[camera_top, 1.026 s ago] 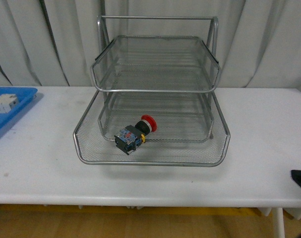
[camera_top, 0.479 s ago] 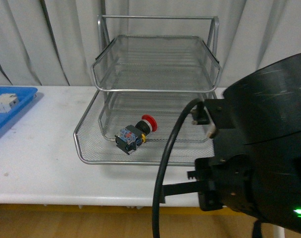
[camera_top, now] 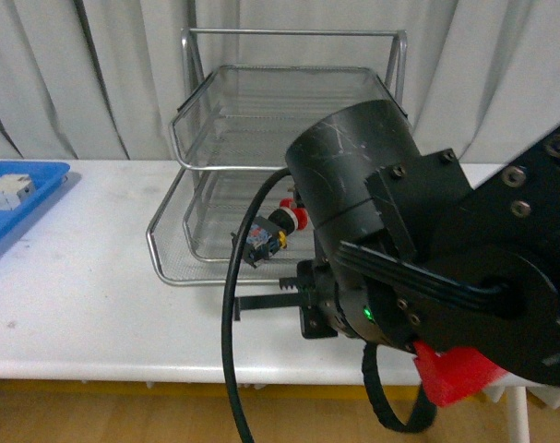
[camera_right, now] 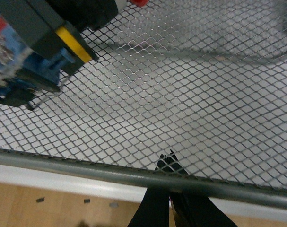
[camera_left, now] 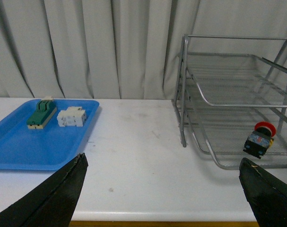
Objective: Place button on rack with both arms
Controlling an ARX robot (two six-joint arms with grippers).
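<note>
My right arm (camera_top: 418, 258) now fills the lower right of the front view, where half a second ago it covered less and a second ago it was barely in sight. The middle sliding tray of the silver three-tier wire-mesh rack (camera_top: 289, 120) has gone back toward the frame, its front rim lying nearer the far edge of the tabletop (camera_top: 86, 277) than before. The small push-button switch with its red mushroom cap, yellow ring and dark body (camera_top: 272, 231) has travelled with it and lies tilted on its side on the mesh of that middle tray, cap toward the rear.

My right pincer (camera_right: 168, 163) points at the tray's front rim, its two dark tips pressed together against the wire rail, gripping nothing I can see.

My left pincer (camera_left: 162, 184) hangs above the near edge of the tabletop with its fingers (camera_left: 53, 198) spread wide and empty, between the flat blue plastic tray (camera_left: 20, 146) near the left edge and the rack.
</note>
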